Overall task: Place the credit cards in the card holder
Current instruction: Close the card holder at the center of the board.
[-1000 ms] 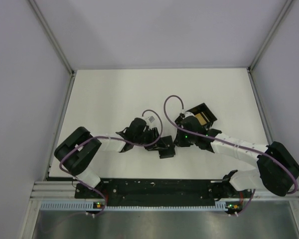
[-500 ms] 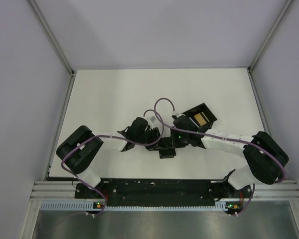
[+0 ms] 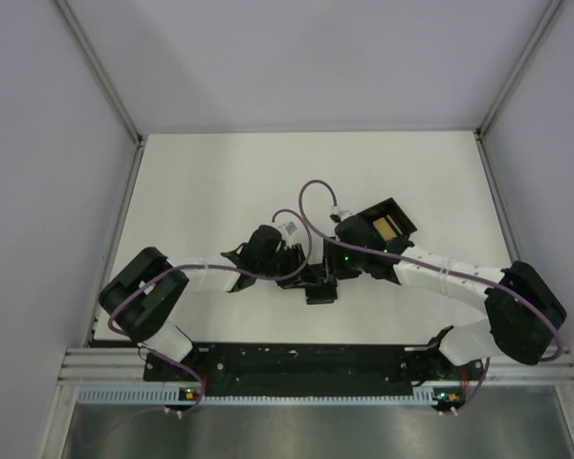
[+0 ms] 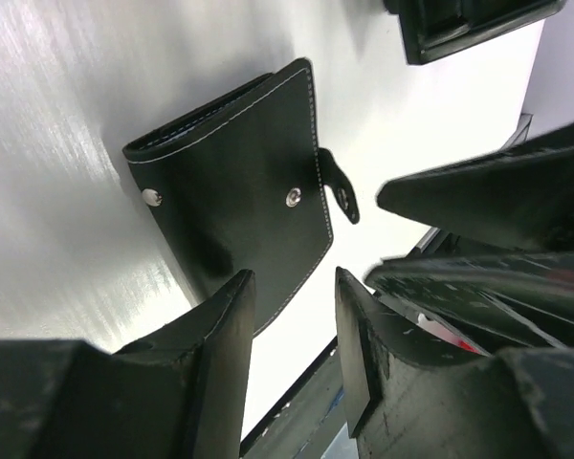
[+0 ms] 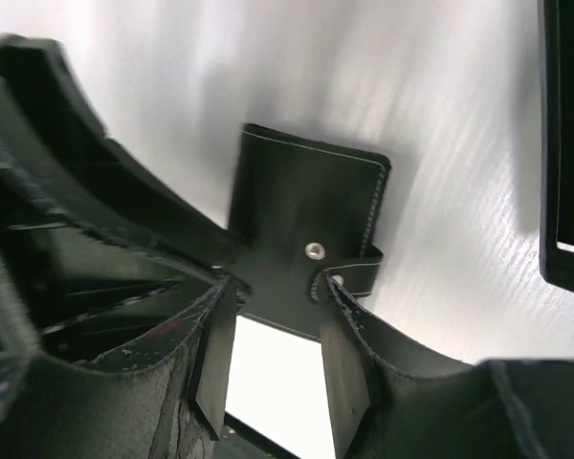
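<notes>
Card holder (image 3: 320,290) lies flat and shut on the near middle of the table, between the two grippers. The table (image 3: 220,182) is a smooth white sheet that shows a brushed sheen in the wrist views. To the right of the holder and farther off stands the open box (image 3: 381,205), black and hard-edged, with a gold patch (image 3: 386,228) inside. The card holder itself is a small black rectangle of smooth, leather-like material with rounded corners. It has white stitching (image 4: 318,182) along its edges, a short strap (image 4: 342,191) wrapped round one side, and round metal snap studs (image 4: 294,198).

A second ago the right arm was bent farther right, with its gripper beside the box. Now it reaches left and its gripper sits at the holder. The purple cable (image 3: 318,182) looped above it has shifted left as well. The holder has not moved, and the left arm's shoulder has swung slightly left.

The left gripper (image 4: 292,279) meets the holder from the left with its black fingers spread. They straddle the holder's nearest corner, and one finger overlaps its edge; whether it touches cannot be told. The right gripper (image 5: 275,292) comes from the right, fingers likewise parted, with the strap edge of the holder showing in the gap. Neither pinches anything, and the two grippers are just beside each other.
</notes>
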`<state>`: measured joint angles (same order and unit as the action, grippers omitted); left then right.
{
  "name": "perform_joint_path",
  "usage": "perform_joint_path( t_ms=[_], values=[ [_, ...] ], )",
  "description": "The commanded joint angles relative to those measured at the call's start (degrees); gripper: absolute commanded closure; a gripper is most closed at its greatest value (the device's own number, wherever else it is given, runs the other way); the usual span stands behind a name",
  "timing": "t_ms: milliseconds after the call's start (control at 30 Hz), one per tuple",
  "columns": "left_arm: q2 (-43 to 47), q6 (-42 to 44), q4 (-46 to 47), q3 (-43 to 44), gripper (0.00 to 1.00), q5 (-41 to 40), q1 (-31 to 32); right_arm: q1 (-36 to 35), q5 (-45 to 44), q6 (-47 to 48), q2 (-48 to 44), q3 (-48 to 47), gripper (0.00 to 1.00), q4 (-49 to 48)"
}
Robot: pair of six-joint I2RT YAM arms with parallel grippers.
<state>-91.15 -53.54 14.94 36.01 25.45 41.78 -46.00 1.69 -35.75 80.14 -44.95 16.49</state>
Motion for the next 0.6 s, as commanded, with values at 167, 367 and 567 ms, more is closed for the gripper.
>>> perform_joint_path(
  t_ms=[167, 367, 567],
  values=[
    [7.0, 5.9, -7.3, 3.0, 0.51, -4.0, 0.3, 0.4, -1.4, 0.2, -11.6, -3.7, 0.59, 1.3],
    [7.7, 14.3, -21.5, 10.1, 0.39, -17.3, 0.2, 7.8, 0.0, -0.9, -14.7, 0.6, 0.63, 2.6],
    [8.0, 16.5, -21.0, 14.3, 0.13, -23.2, -0.1, 9.3, 3.3, 1.8, -17.4, 3.2, 0.52, 2.2]
  ],
)
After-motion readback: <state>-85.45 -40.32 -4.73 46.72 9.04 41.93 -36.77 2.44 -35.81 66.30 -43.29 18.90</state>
